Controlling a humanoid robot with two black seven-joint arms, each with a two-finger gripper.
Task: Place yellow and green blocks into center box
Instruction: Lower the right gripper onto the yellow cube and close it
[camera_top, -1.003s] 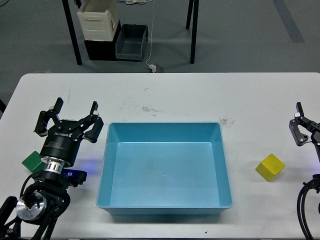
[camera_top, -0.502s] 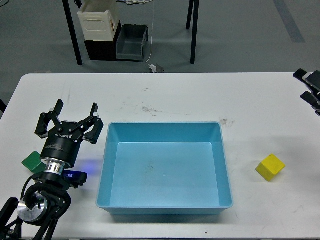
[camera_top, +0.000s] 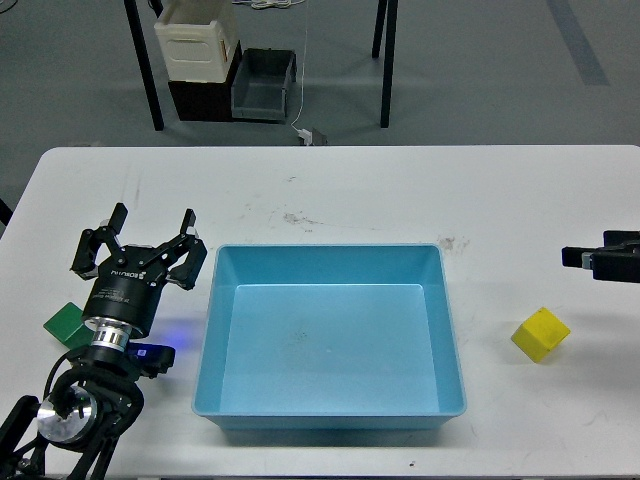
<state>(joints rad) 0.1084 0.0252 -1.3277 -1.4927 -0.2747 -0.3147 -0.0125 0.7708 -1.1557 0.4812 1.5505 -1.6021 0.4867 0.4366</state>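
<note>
Plainly the yellow block (camera_top: 540, 334) sits free on the table (camera_top: 400, 190), right of the empty blue box (camera_top: 330, 335) — likely light and rigid, best pinched across opposite flat faces. Half hidden behind the left gripper (camera_top: 138, 247), jaws spread, lies the green block (camera_top: 63, 323). At the frame's edge the right gripper (camera_top: 570, 257) is cut off — I cannot tell its jaws.

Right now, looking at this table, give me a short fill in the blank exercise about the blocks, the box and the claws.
1. The blue box holds ____ blocks.
2. The yellow block lies on the table to the ____ of the box.
3. The green block is partly hidden behind the ____ arm.
4. The left claw has its fingers spread ____.

Missing words: no; right; left; open
</note>
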